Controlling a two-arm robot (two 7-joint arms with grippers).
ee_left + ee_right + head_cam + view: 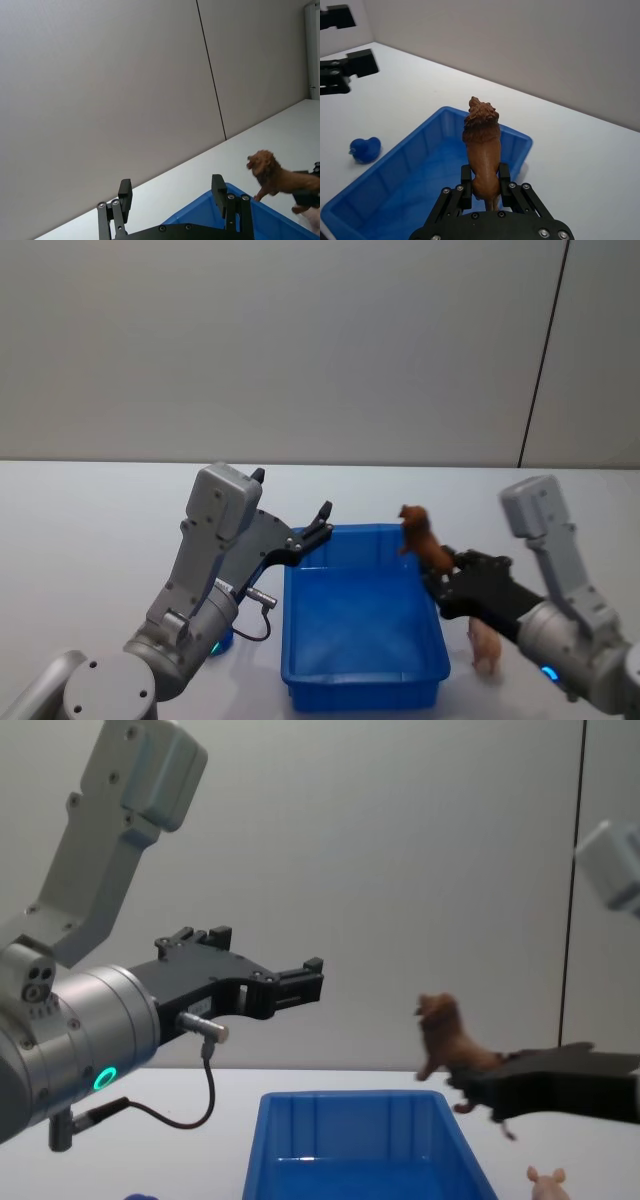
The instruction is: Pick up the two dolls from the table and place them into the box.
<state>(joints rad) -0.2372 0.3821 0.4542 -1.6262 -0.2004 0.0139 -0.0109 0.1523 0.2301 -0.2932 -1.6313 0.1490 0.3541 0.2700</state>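
The brown furry lion doll (422, 537) hangs in the air over the right rim of the blue box (365, 677), with my right gripper (440, 578) shut on its hindquarters. In the right wrist view the fingers (466, 181) clamp the doll (481, 142) above the box's (357, 197) far end. The dark-blue rounded doll (365, 149) lies on the white table (90, 540) just left of the box. My left gripper (316, 526) is open and raised above the box's far left corner, holding nothing. The chest view has the lion (448, 1038) above the box's rim (350, 1098).
A small pink pig toy (485, 647) stands on the table right of the box, under my right arm. The box's inside holds nothing. A grey wall closes off the back of the table.
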